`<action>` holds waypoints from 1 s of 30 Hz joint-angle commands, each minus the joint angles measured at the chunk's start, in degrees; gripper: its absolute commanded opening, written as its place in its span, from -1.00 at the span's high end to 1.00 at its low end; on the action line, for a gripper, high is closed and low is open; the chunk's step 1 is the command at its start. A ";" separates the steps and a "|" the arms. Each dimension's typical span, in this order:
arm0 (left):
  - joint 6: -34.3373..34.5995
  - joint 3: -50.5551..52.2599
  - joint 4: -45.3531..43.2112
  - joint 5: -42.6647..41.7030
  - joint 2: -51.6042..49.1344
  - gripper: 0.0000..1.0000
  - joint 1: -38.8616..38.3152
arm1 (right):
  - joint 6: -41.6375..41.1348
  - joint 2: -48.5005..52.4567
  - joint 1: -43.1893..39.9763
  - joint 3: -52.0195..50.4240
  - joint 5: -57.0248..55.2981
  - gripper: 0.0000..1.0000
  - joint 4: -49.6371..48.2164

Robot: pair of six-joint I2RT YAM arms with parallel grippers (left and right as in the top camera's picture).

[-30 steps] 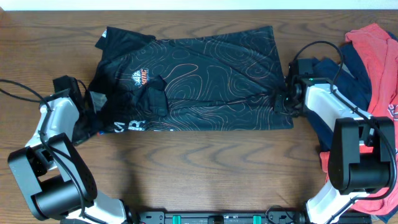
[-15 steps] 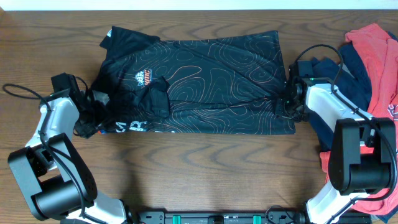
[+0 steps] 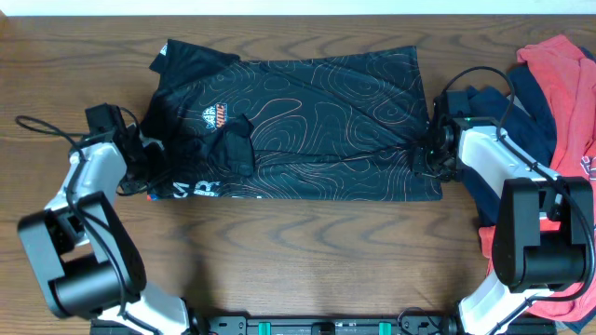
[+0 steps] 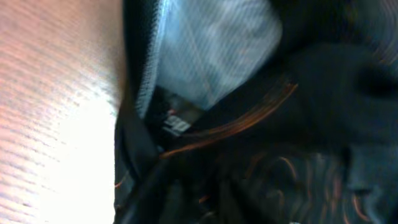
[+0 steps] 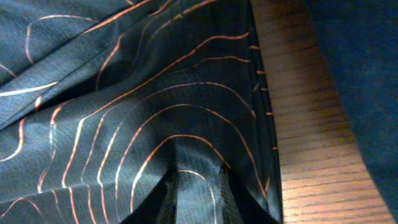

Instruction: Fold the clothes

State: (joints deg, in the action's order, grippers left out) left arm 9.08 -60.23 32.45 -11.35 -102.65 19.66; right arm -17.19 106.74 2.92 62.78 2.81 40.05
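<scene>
The black jersey [image 3: 307, 112] with thin orange contour lines lies spread across the table, logo and white lettering at its left. My left gripper [image 3: 142, 160] is at its left sleeve, where the cloth bunches around it. The left wrist view is blurred and filled by the jersey [image 4: 280, 124] and a grey inner patch, with the fingers hidden in dark cloth. My right gripper [image 3: 425, 152] is part open at the jersey's right edge. In the right wrist view a pleat of the jersey [image 5: 124, 112] rises between the fingers [image 5: 196, 199].
A navy garment [image 3: 489, 102] and a red garment [image 3: 568, 84] lie heaped at the right, under and behind my right arm. The navy cloth [image 5: 367, 74] shows beside a strip of bare wood [image 5: 298, 124]. The table's front half [image 3: 307, 251] is bare wood.
The jersey lies in about the same place and shape. My left gripper has moved up and inward with the sleeve. The right gripper has barely moved.
</scene>
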 commanded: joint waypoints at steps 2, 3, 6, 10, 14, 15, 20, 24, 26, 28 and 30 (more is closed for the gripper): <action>-0.07 0.94 2.10 2.51 -3.06 0.88 0.02 | 0.52 3.21 0.15 -2.58 1.79 0.70 2.32; 0.92 0.94 3.04 3.74 -3.43 0.88 0.02 | 0.52 3.21 0.15 -2.58 1.81 0.74 3.02; 4.24 0.94 7.34 8.61 -3.65 0.88 0.02 | 0.52 3.21 0.28 -2.58 1.99 0.74 6.25; 6.14 0.94 12.22 11.23 -3.58 0.88 0.11 | 0.52 3.21 0.87 -2.58 1.88 0.77 10.64; 8.20 0.94 17.33 14.21 -3.19 0.88 0.98 | 0.50 3.17 1.62 -2.58 1.90 0.79 15.32; 8.24 0.92 18.32 14.91 -3.06 0.88 1.27 | 0.48 3.13 1.79 -2.58 1.92 0.82 16.22; 9.05 0.90 20.65 15.28 -0.70 0.88 2.89 | -0.63 2.03 4.22 -2.58 1.92 0.81 20.96; 9.05 0.52 20.41 15.19 3.28 0.88 3.04 | -1.60 -0.59 6.58 -2.58 1.68 0.80 20.81; 9.05 -0.13 19.93 14.29 5.64 0.74 2.91 | -2.60 -2.49 6.88 -2.51 0.72 0.79 18.97; 9.03 -1.16 19.37 12.55 8.09 0.11 2.89 | -2.93 -4.81 6.49 -1.99 0.00 0.76 16.46; 8.50 -2.54 18.05 10.12 10.82 -0.44 2.86 | -2.91 -7.41 5.66 -1.07 0.02 0.59 13.31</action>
State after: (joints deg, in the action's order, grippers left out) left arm 17.41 -59.92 51.57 1.37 -95.57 22.46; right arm -18.98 103.81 9.23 60.29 4.03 55.29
